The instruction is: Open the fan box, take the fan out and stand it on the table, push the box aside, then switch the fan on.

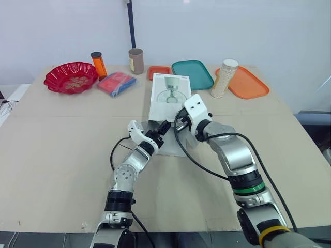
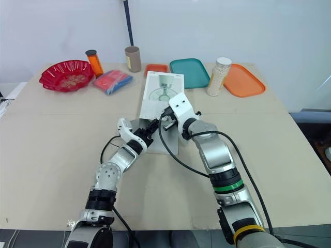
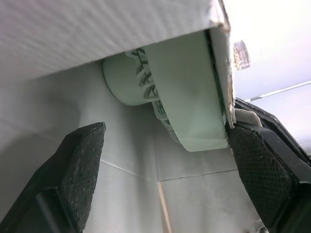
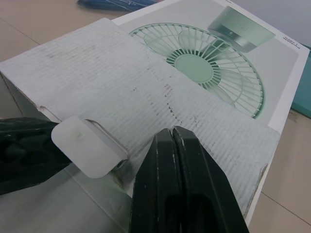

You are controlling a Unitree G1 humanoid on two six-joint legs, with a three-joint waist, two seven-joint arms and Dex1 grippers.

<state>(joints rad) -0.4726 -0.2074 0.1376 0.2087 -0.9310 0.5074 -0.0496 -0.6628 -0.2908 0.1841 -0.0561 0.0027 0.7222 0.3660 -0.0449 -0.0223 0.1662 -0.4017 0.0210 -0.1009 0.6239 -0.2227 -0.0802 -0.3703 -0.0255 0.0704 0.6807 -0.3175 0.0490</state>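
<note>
Fan (image 3: 187,97): pale green, inside the box (image 1: 169,95), not yet out.
Box: lying flat at frame centre on the bench (image 1: 62,139), near end open, flap (image 4: 146,87) lifted.
Left gripper (image 1: 161,129): jaws open at the box mouth, gripping nothing.
Right gripper (image 4: 172,141): jaws closed and empty, resting on the flap.
Left to do, by judgement: take the fan out, stand it up, push the box aside, switch the fan on.

Robot test lab: bare white wall (image 1: 232,26), wide beige table (image 1: 51,155) with assorted props: teal tray (image 1: 192,74), red bowl (image 1: 71,77).

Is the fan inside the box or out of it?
Inside. The left wrist view shows the pale green fan under the flap of the box, the open left pincer either side.
</note>
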